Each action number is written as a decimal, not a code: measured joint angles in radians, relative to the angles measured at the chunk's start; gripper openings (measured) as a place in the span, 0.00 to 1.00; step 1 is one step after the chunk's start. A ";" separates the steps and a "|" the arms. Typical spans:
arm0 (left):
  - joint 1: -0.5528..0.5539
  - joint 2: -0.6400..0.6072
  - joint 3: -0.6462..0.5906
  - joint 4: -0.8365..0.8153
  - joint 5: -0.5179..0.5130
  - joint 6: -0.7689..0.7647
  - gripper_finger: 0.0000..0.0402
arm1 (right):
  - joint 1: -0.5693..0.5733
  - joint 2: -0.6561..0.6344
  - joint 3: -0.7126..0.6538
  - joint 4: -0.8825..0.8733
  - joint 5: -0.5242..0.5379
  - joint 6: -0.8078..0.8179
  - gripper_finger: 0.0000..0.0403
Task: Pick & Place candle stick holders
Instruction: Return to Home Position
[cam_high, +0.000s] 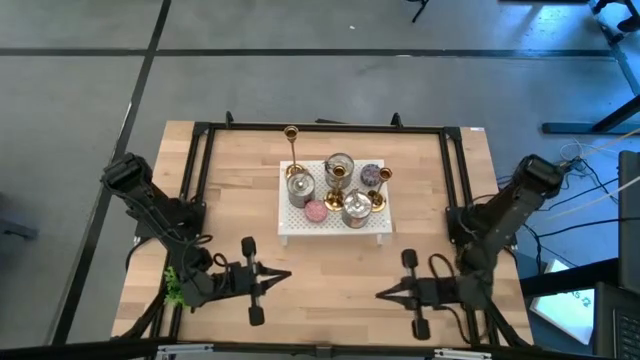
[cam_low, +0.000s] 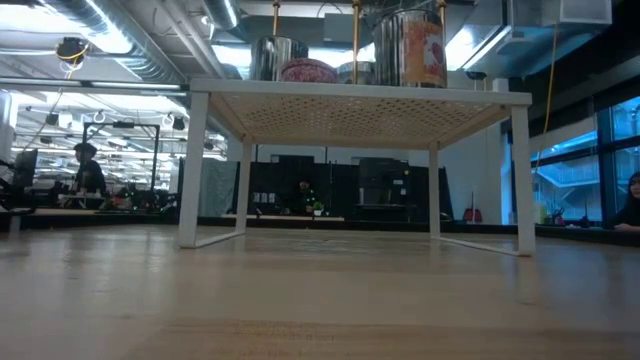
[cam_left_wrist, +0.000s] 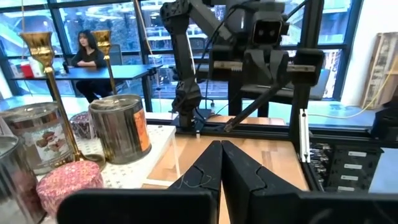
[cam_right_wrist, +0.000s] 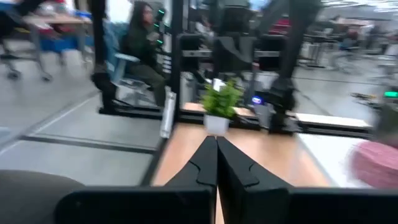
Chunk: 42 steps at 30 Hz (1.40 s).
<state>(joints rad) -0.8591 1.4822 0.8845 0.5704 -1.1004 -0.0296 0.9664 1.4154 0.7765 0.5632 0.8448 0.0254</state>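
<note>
Surface: pale wood-plank table (cam_high: 330, 270) on a grey floor.
Shelf: white perforated shelf (cam_high: 290, 230) on thin legs, centre of the high view.
Holders: three slim polished brass holders (cam_high: 292, 150) with flared bases, upright on the shelf among round silver tins (cam_high: 300, 190) and a pink candle (cam_high: 316, 211).
Left arm: left gripper (cam_high: 286, 274) at lower left, jaws pressed together, empty.
Right arm: right gripper (cam_high: 381, 295) at lower right, jaws pressed together, empty.

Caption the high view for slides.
Left gripper and right gripper shut, clear of the white shelf holding gold candle stick holders, tins and candles.
</note>
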 joint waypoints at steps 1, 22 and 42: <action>-0.002 0.000 0.000 -0.005 -0.001 -0.008 0.00 | 0.018 -0.016 0.000 -0.030 0.038 0.000 0.00; -0.010 0.001 -0.001 -0.101 -0.018 -0.168 0.00 | -0.023 -0.283 -0.114 -0.540 0.122 0.063 0.00; -0.001 0.001 -0.001 -0.100 -0.035 -0.186 0.00 | -0.062 -0.898 -0.506 -0.300 -0.172 -0.237 0.00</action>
<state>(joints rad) -0.8606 1.4830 0.8837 0.4702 -1.1352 -0.2157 0.9045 0.5174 0.2701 0.2635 0.6725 -0.2113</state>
